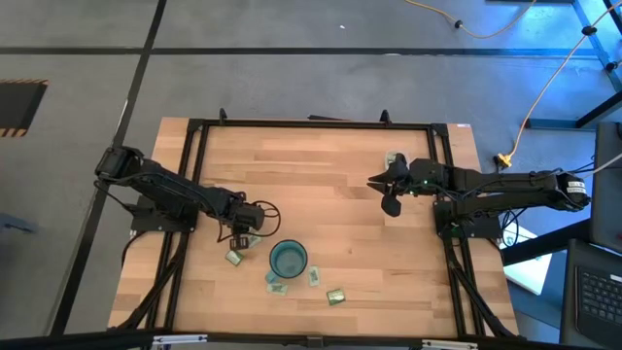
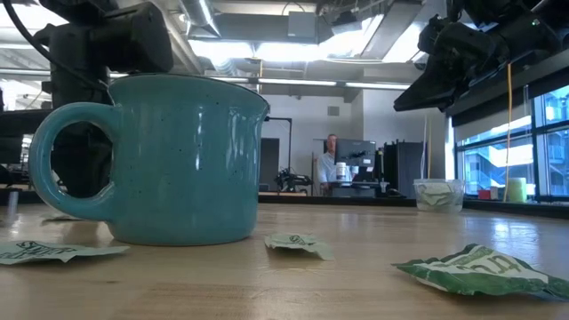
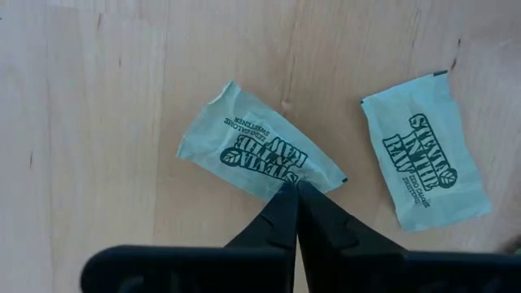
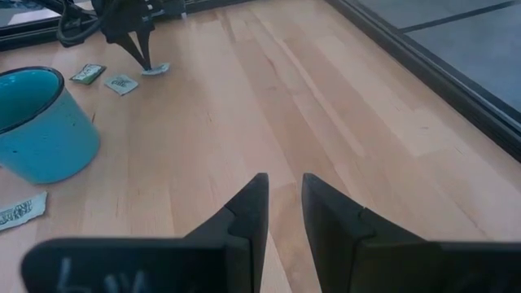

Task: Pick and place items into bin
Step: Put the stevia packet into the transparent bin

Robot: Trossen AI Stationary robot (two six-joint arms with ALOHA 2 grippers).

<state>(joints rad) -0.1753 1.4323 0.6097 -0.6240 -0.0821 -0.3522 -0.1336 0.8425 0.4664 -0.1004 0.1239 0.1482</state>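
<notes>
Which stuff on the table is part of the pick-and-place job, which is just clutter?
Job:
- packets, scattered around the mug
- packet under the left gripper, fingertips shut on its edge
- bin, whitish cup with packets in it, far right side
- right gripper, open, hovering above bare table

Clutter:
- teal mug

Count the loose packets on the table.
6 packets: one at the left gripper, one beside it, one farther out, three around the mug. Others may hide in the cup.
</notes>
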